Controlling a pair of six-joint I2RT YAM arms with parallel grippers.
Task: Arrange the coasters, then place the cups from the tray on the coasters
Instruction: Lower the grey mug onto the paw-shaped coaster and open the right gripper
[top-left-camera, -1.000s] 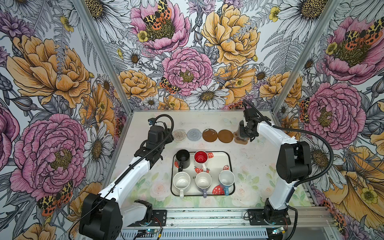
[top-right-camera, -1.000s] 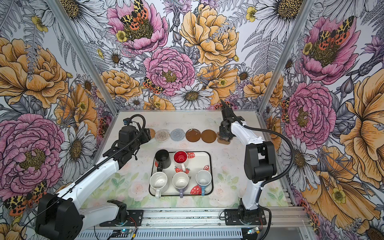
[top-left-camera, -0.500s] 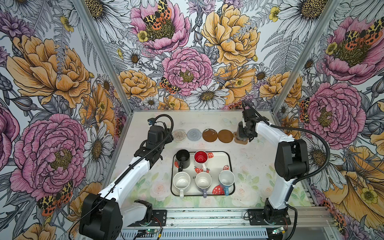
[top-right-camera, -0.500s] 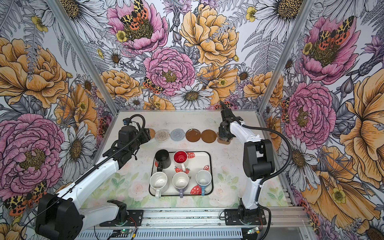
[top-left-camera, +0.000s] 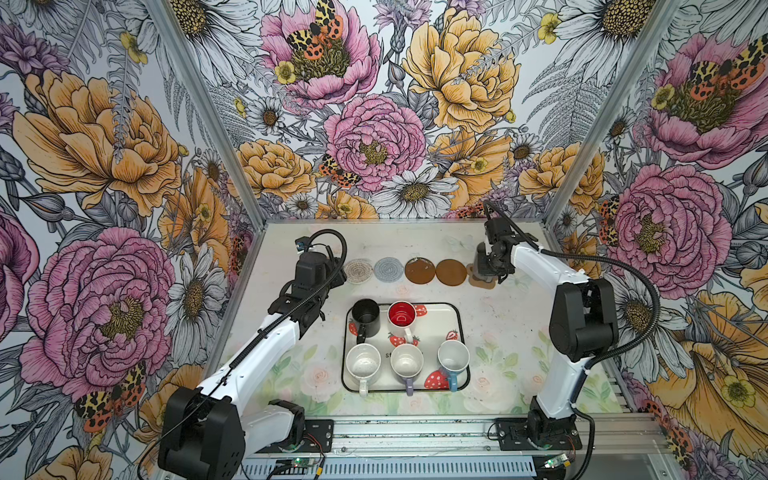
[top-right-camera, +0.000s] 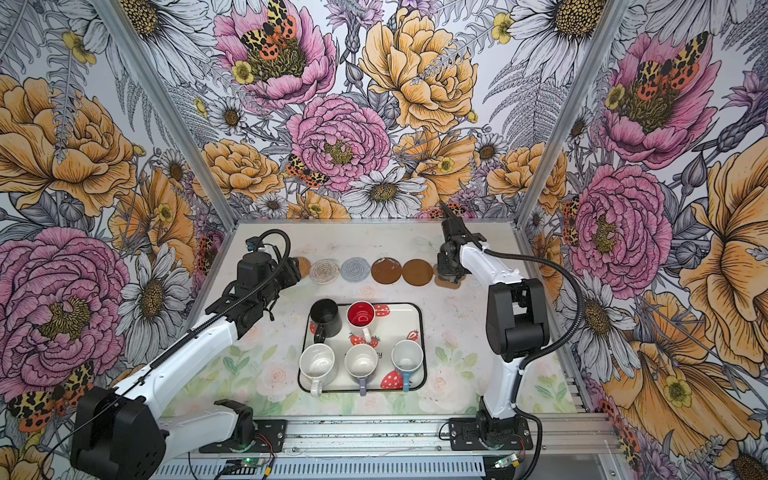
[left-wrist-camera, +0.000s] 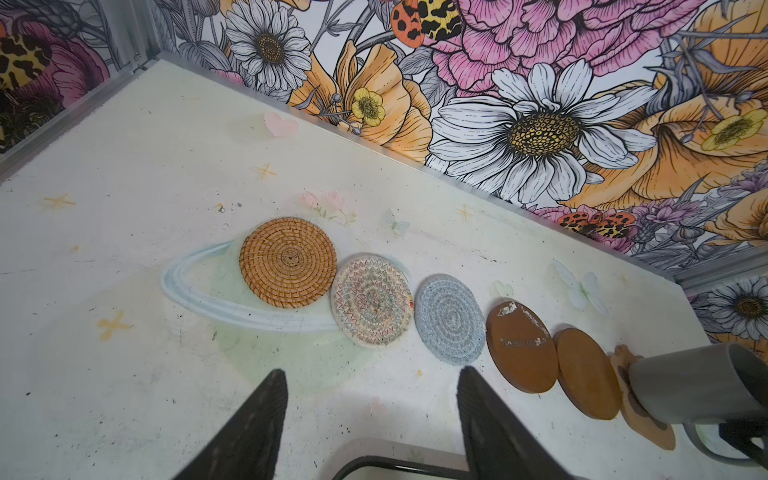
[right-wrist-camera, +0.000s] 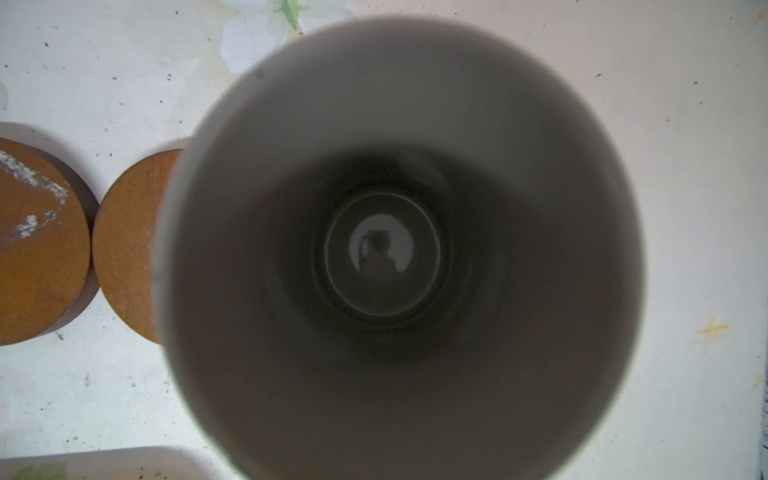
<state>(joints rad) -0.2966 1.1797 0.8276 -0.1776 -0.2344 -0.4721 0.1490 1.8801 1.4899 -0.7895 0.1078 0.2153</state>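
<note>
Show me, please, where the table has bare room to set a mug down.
Bare: the strip between the coaster row and the back wall, and the stretch between the tray and the right arm. Crowded: the row itself.

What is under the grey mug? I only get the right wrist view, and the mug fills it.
Observer: The grey mug is over the paw-shaped coaster; whether it's seated, I can't tell.
Operator: Cups on the tray?
Observer: Five on the tray: black, red-lined, white, lilac, light blue.
Operator: Left arm?
Observer: Left fingers open, empty, above the table near the cream woven coaster.
</note>
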